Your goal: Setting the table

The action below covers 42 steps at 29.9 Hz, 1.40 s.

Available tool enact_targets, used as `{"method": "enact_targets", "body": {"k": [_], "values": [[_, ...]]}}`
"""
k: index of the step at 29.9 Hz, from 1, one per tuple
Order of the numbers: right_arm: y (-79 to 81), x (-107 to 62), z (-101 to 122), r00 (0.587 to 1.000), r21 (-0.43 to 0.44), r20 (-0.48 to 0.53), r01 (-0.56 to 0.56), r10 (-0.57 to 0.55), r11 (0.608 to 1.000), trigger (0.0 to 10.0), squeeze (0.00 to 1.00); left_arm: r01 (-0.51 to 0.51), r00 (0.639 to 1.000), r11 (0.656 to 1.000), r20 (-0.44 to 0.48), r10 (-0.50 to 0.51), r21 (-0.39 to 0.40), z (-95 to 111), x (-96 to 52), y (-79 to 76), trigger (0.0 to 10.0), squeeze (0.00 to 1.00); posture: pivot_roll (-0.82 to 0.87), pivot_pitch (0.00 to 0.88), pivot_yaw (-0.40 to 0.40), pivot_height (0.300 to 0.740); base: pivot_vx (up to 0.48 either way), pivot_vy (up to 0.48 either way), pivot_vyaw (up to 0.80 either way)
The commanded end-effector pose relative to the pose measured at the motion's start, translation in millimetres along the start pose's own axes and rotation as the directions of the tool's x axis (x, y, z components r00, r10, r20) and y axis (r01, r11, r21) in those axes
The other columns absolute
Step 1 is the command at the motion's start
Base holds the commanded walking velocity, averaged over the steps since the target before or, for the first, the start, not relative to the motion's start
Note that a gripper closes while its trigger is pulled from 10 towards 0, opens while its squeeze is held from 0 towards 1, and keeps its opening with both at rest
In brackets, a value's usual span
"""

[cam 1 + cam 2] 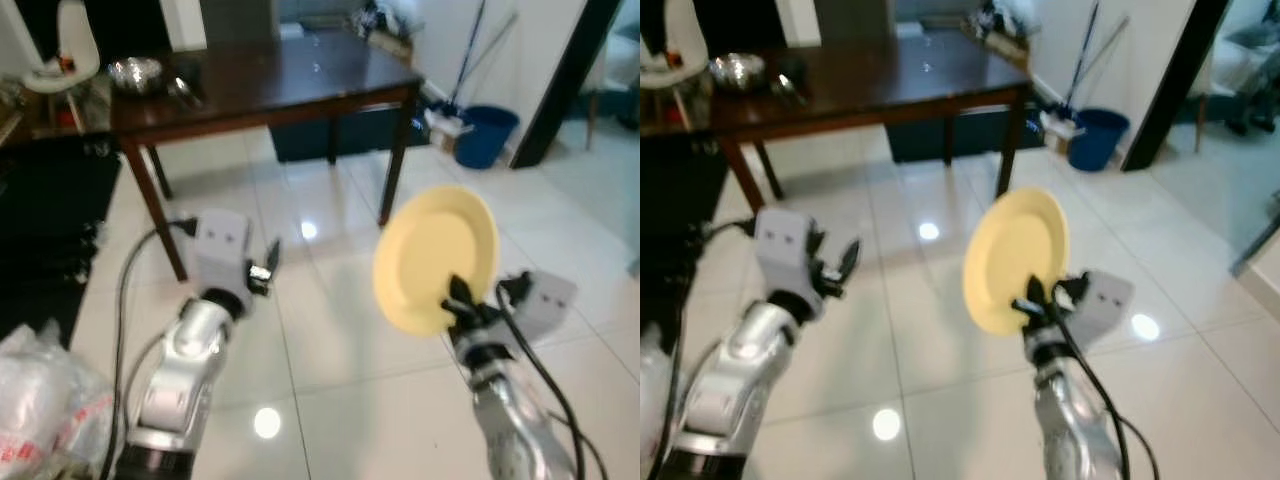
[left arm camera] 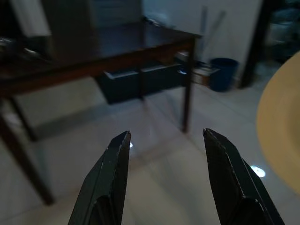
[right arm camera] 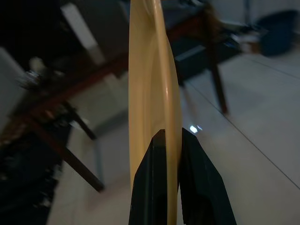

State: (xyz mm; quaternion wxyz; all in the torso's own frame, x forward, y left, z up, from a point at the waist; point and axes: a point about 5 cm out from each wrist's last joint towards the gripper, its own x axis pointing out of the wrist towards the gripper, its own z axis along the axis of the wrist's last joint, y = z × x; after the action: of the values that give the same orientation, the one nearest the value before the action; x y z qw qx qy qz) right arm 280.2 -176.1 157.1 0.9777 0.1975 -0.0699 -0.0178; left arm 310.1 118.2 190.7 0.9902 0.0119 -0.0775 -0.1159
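Note:
A yellow plate (image 1: 437, 256) stands on edge in the air above the tiled floor, held by its lower rim in my right gripper (image 1: 461, 298). The right wrist view shows the plate (image 3: 152, 89) edge-on with both black fingers (image 3: 157, 187) clamped on its rim. My left gripper (image 1: 268, 262) is raised to the plate's left, open and holding nothing; its two fingers (image 2: 115, 178) stand well apart. A dark wooden table (image 1: 290, 85) stands ahead across the floor, with a metal bowl (image 1: 136, 72) near its left end.
A blue bucket (image 1: 485, 135) and mop handles stand by the wall right of the table. A dark mat lies under the table. Plastic bags (image 1: 45, 405) lie at the lower left. White tiled floor (image 1: 330, 360) lies between me and the table.

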Motion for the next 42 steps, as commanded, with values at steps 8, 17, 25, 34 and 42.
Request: {"method": "enact_targets", "body": {"k": [8,17,25,34,42], "values": [[3.6,-2.9,-4,1.0,0.013,-0.005,-0.006,0.006,1.0,10.0,0.0,-0.013,1.0,1.0,-0.019,0.014,0.015,-6,-2.4,4.2,10.0,0.0,-0.08,0.0,0.077,0.74,0.473,0.0,0.0],[3.8,-2.8,-4,1.0,0.018,-0.004,-0.004,0.004,1.0,10.0,0.0,-0.007,1.0,1.0,-0.018,0.007,0.016,-6,-1.2,3.6,10.0,0.0,-0.08,0.0,0.083,0.74,0.472,0.0,0.0],[14.5,-2.7,-8,0.994,0.041,-0.035,-0.098,0.1,0.994,10.0,0.0,-0.038,0.998,0.999,-0.056,0.039,0.035,-12,-0.9,8.8,10.0,0.0,-0.07,0.0,0.087,0.74,0.476,0.0,0.0],[24.5,-3.3,-14,0.983,0.014,-0.077,-0.165,0.165,0.986,10.0,0.0,-0.129,0.989,0.991,-0.075,0.13,0.027,-16,-6.5,27.3,10.0,0.0,-0.06,0.0,0.077,0.74,0.48,0.0,0.27],[22.9,-3.5,-14,0.984,0.006,-0.079,-0.16,0.16,0.987,10.0,0.0,-0.13,0.989,0.991,-0.074,0.131,0.027,-16,-7.1,25.1,10.0,0.0,-0.06,0.0,0.08,0.74,0.48,0.0,0.8]]}}
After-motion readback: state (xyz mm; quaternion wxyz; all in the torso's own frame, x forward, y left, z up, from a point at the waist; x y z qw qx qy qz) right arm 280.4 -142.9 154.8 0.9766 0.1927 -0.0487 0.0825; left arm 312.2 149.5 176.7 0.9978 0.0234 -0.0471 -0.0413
